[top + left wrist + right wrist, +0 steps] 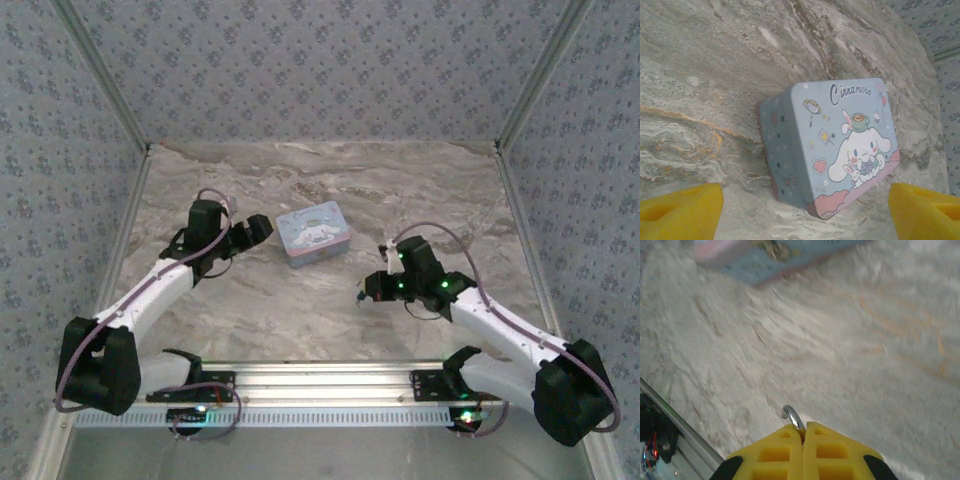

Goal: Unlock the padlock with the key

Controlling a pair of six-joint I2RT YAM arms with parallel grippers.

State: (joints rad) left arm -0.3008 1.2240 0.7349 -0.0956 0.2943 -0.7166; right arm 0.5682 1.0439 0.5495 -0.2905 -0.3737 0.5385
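Stands over veined grey bench (pixel 300 310), walled in floral paper (pixel 300 60). Holds left jaws wide; pinches silvery metal (pixel 793 418) in right jaws.

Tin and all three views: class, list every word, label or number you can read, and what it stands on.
"Cinnamoro": cursive, on the lid of the cartoon tin, left wrist view.
Other views: the tin's print is too small or blurred to read.
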